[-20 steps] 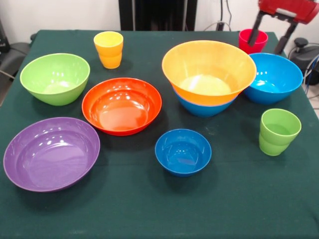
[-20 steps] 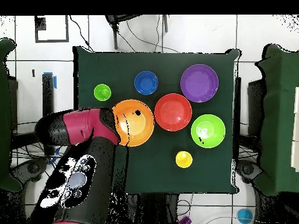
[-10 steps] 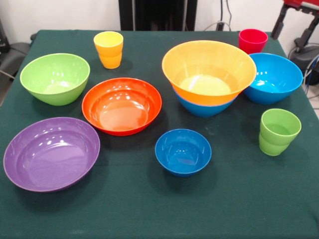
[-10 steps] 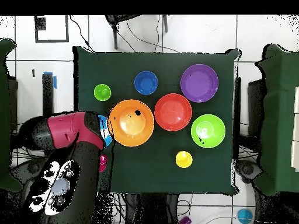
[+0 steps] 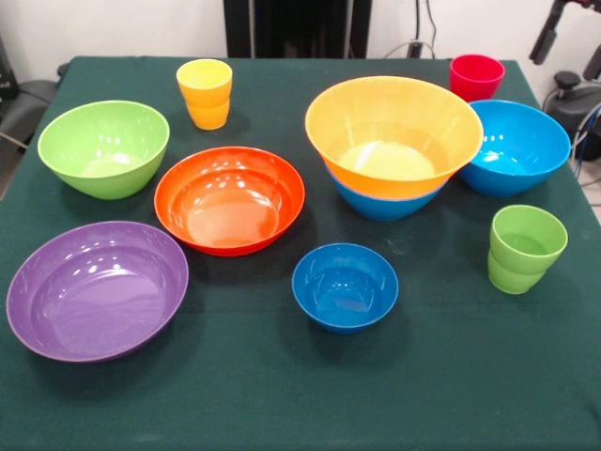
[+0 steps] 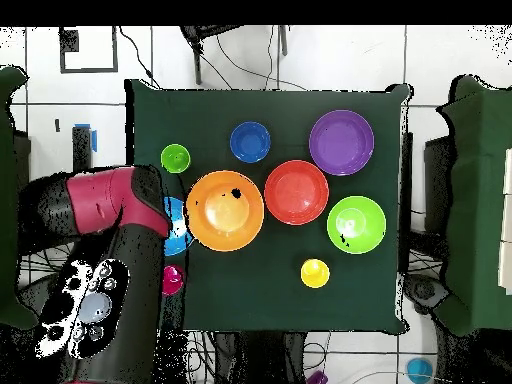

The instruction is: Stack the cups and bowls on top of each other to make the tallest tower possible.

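Observation:
The large yellow-orange bowl (image 5: 392, 132) sits nested in a blue bowl (image 5: 380, 202), forming a low tower right of centre. A second blue bowl (image 5: 516, 146) stands beside it, with the red-pink cup (image 5: 476, 75) behind. The light green cup (image 5: 524, 246), small blue bowl (image 5: 345, 285), orange-red bowl (image 5: 230, 197), purple bowl (image 5: 94, 287), lime green bowl (image 5: 103, 146) and yellow cup (image 5: 205, 92) stand apart on the cloth. My gripper (image 5: 571, 45) hangs open and empty at the top right corner, beyond the red-pink cup. In the overhead view the arm (image 6: 110, 260) covers it.
The dark green tablecloth (image 5: 451, 376) covers the whole table. In the overhead view the arm overlaps the table's left edge and part of the blue bowl (image 6: 177, 228). Cables and a black stand (image 5: 568, 94) lie off the table's right side.
The gripper has drawn up and to the right, away from the red-pink cup, and its red body has left the front view. No cup or bowl has moved.

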Robot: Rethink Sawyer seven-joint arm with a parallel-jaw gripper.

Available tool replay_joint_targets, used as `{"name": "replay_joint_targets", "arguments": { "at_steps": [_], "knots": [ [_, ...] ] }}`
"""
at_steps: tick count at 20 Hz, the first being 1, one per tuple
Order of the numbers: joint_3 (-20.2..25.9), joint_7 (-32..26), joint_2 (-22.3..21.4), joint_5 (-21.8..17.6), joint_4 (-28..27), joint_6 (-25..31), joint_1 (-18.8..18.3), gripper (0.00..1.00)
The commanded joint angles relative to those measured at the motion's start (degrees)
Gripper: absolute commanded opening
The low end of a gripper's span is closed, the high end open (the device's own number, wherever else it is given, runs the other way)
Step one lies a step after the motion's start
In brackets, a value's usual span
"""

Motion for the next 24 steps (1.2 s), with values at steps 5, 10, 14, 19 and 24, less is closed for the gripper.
{"name": "replay_joint_targets", "arguments": {
  "at_steps": [5,10,14,19,24],
  "knots": [
    [3.8,5.3,7.5,-0.7,-16.7,14.6,-1.1,1.00],
    [3.4,5.2,7.0,-0.7,-16.8,15.6,-1.1,1.00],
    [4.0,4.5,7.4,-0.4,-18.1,15.8,-1.8,1.00],
    [4.8,3.3,8.8,-0.1,-20.6,16.2,-3.0,1.00],
    [5.5,2.0,9.6,0.2,-22.3,16.9,-4.0,1.00]
  ]
}}
